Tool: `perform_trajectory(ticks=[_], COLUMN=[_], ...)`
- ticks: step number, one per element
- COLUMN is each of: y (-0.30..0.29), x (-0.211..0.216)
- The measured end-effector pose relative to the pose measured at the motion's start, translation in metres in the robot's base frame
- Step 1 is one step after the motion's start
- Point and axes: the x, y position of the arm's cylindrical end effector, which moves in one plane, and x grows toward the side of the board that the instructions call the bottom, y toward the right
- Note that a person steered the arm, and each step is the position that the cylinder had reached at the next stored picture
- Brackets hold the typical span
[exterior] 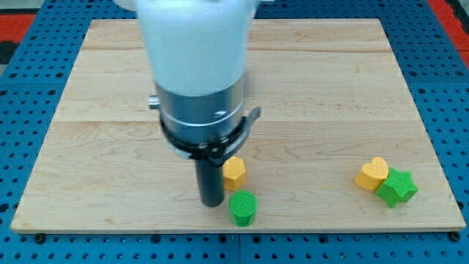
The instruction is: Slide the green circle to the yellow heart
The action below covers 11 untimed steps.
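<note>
The green circle [242, 207] lies near the view's bottom, a little right of centre. My tip [212, 202] stands just to its left, close beside it. The yellow heart [372, 174] lies far to the view's right, touching a green star [397, 187] at its lower right. A yellow hexagon [234, 171] sits just above the green circle, partly against the rod.
The wooden board [330, 88] rests on a blue perforated table [447, 88]. The arm's white and grey body [198, 66] hangs over the board's upper left centre and hides what is beneath it.
</note>
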Motion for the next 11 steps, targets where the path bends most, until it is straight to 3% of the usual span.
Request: perform_trajectory(ticks=[2, 4, 7, 11], y=[0.021, 0.032, 0.114, 0.136], x=[0.033, 0.012, -0.010, -0.038])
